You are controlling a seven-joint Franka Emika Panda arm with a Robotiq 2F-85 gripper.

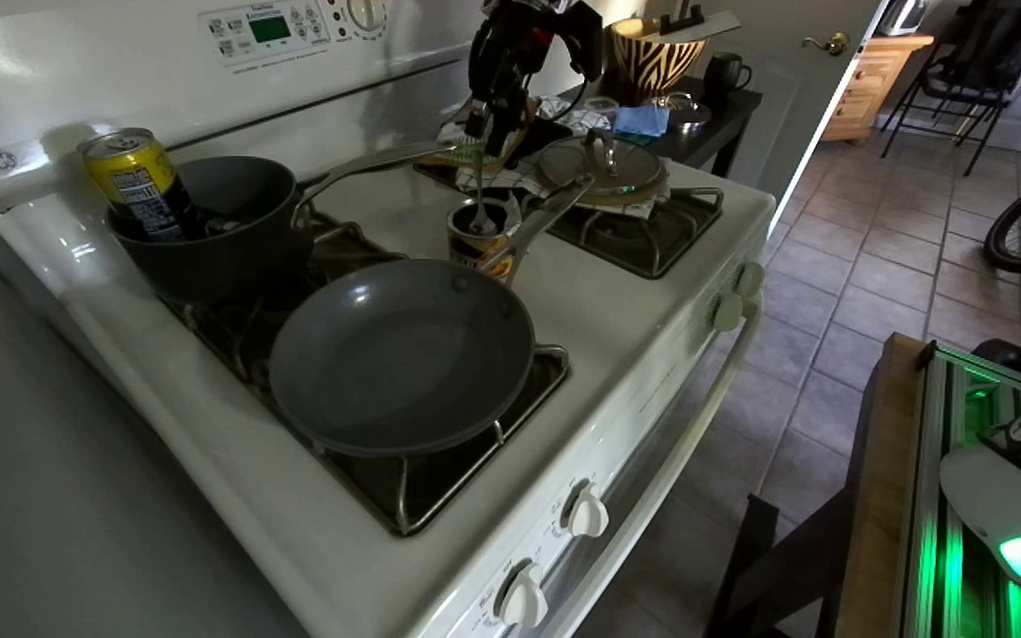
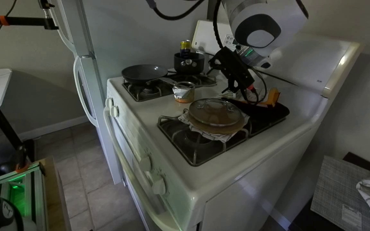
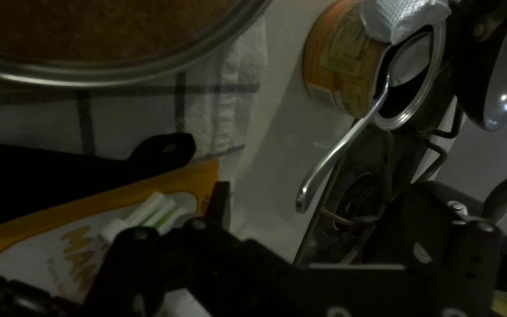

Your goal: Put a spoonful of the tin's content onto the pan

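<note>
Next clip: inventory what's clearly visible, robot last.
Stove: 1, white, centre
Pan: 1, dark grey, front of stove
Tin: 1, orange label, mid-stove
Spoon: 1, silver, leaning in tin
Pot: 1, black, behind pan
Can: 1, yellow and dark, in pot
Side table: 1, black, beside stove
Lid: 1, clear, over brown disc; maybe another on side table
Cloths: at least 2, checked white, below lid and beside stove
Packet: 1, orange and white, back of stove
Fridge: 1, pale, beside stove
Bowl: 1, striped tan-black, on side table
Mug: 1, black, on side table
Arm: 1, white, above stove
Gripper: 1, black, open, above stove
</note>
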